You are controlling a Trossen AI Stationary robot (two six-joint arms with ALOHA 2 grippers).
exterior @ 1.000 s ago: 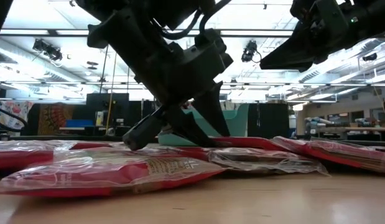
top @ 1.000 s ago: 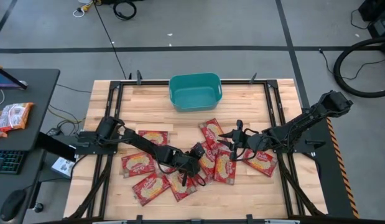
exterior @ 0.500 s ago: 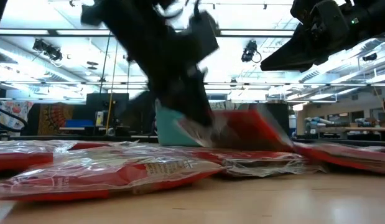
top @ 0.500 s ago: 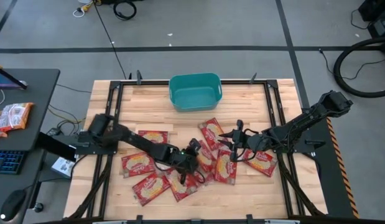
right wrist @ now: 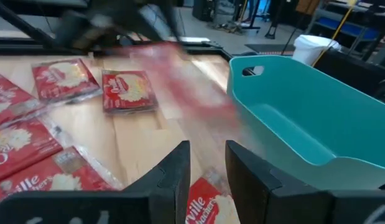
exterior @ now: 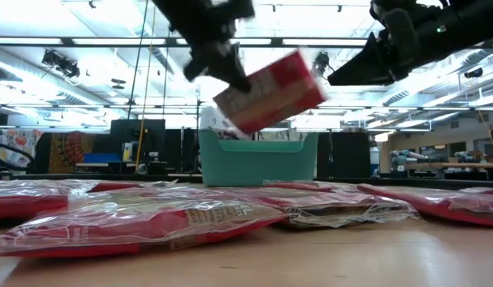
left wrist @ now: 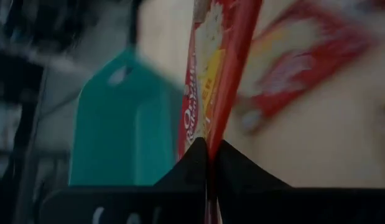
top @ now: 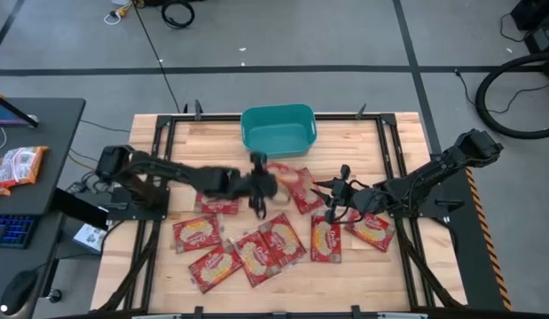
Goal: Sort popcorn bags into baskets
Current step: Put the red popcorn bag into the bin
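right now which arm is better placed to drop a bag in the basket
Left. The left gripper is shut on a popcorn bag, held in the air close to the teal basket. The right gripper is open and empty, over the bags on the table.

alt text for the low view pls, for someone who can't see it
Seen from table height, the left gripper holds a red popcorn bag in the air above the teal basket, with more bags lying flat in front.
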